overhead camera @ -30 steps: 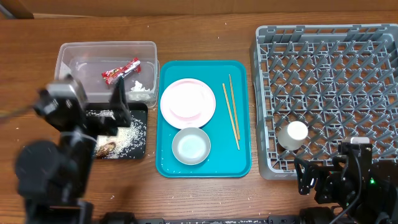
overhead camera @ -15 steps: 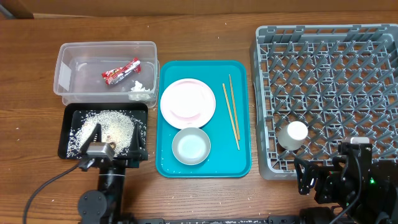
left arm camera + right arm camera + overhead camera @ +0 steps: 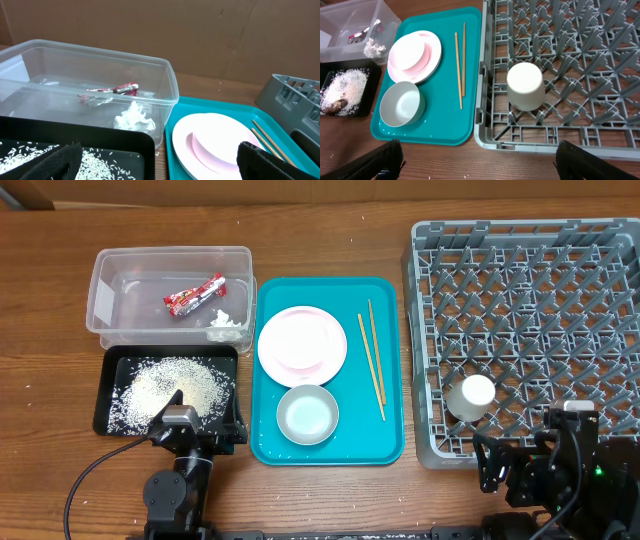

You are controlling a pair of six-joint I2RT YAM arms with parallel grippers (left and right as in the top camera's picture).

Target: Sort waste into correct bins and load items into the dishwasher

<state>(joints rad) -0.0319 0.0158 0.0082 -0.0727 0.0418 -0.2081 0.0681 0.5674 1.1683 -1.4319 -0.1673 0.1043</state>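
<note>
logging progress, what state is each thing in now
clear rectangular plastic tub: holds red snack wrapper and white tissue
shallow black tray: holds rice grains
round pink-white plate: upside-down bowl on it, on teal tray
white bowl: upright, empty
two wooden chopsticks: flat on teal tray
small white cup: upside down in grey dish rack
left gripper: open
right gripper: open

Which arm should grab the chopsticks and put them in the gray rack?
Probably right. The chopsticks lie at the right of the teal tray, next to the rack, and the right arm sits at the rack's front corner. The left arm is by the black tray, beyond the bowl.
</note>
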